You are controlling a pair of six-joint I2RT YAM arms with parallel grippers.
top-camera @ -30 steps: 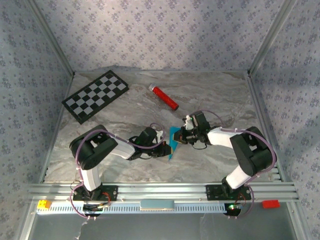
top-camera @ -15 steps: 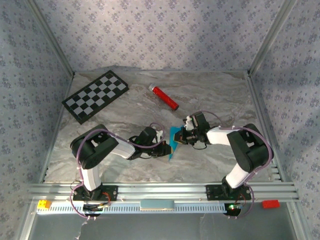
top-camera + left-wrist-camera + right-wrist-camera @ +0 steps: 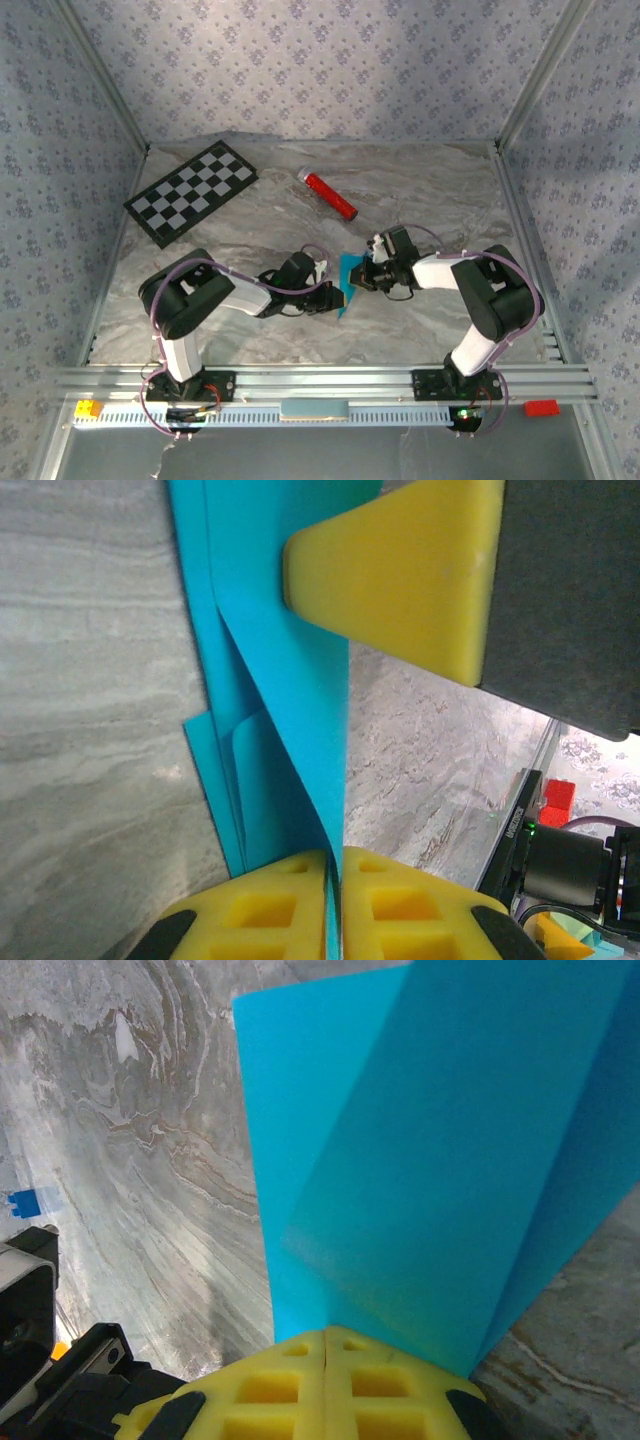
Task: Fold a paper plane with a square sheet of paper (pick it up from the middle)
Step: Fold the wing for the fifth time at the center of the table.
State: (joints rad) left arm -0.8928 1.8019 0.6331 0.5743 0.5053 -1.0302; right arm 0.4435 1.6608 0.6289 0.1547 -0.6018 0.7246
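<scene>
The blue paper [image 3: 347, 275] is no flat square any more. It lies near the middle of the worktop [image 3: 250, 335], between my two arms, folded into a narrow strip of several layers. From my left wrist I see those layers [image 3: 290, 680] stacked unevenly: one long straight fold edge runs down the sheet, a slanted crease crosses it, and two lower leaves stick out to the side, one slightly curled. From my right wrist the paper [image 3: 430, 1160] shows as overlapping panels, the nearer one tilted across the one behind. The colour is plain bright cyan with no marks.

My left fingers [image 3: 265, 910] are closed together with the fold edge pinched between the pads. My right fingers [image 3: 270, 1390] are shut on the bottom of the panels, and one of them [image 3: 400, 580] shows in my left wrist view pressed flat against the sheet's face.

I judge this to be mid-fold: a lengthwise crease is being set or the next flap handed over, and a pointed nose already shows. The next move calls for one pair of fingers to hold the layers aligned while the other lets go and takes a fresh grip, without the thin leaves slipping apart.

Farther back lie a red cylinder [image 3: 330, 195] and a checkerboard [image 3: 192, 192], well apart from the paper.
</scene>
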